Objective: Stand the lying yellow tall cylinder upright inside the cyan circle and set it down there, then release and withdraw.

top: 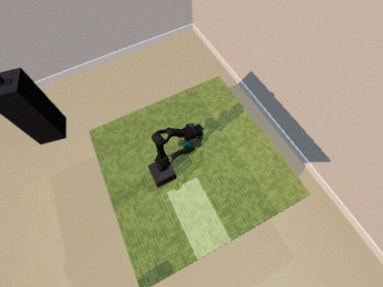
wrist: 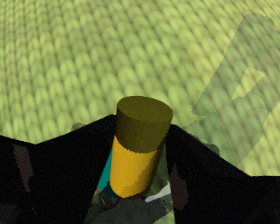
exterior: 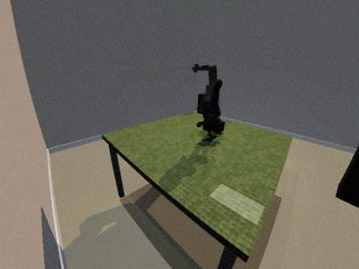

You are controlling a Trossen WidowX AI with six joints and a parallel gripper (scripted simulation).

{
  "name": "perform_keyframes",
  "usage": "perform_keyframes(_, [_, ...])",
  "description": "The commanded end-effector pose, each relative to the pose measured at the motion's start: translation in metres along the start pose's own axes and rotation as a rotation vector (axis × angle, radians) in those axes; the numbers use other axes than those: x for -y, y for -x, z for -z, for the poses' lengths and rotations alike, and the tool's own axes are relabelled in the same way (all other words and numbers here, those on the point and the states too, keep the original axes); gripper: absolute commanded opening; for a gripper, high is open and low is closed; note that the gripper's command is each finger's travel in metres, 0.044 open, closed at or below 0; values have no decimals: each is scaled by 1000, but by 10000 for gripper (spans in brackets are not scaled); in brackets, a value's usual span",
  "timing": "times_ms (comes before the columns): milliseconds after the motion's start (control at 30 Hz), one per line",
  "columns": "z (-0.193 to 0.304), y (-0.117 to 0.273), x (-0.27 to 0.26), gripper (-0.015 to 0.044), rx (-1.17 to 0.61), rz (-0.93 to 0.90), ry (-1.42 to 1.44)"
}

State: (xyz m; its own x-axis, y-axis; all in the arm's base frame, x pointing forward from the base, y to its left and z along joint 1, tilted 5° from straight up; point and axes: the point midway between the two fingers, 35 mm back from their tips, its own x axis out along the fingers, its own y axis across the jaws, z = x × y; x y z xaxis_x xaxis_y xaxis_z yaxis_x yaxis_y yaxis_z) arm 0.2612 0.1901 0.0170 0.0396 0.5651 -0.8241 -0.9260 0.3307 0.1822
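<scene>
The pincer (wrist: 139,160) is squeezed shut on the yellow tall cylinder (wrist: 138,147), which stands up straight, right over the cyan circle (wrist: 106,173) on the desk (wrist: 94,41)

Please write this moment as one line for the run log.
phase: placing | hand: shut on cylinder | cylinder: upright between fingers, over circle | release: not yet

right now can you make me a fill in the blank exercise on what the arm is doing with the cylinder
1. The gripper is shut on a cylinder whose colour is ____.
2. In the wrist view, the patch showing beside the cylinder's lower end is coloured ____.
3. The table top is coloured ____.
4. The dark fingers stand on ____ sides of the cylinder.

Missing words: yellow; cyan; green; both
</scene>
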Motion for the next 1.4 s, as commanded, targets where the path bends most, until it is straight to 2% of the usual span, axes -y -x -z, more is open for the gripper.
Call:
perform_keyframes(0, [0,0,1,105,28,-3,-8])
perform_keyframes(1367, [5,5,9,105,314,-26,-10])
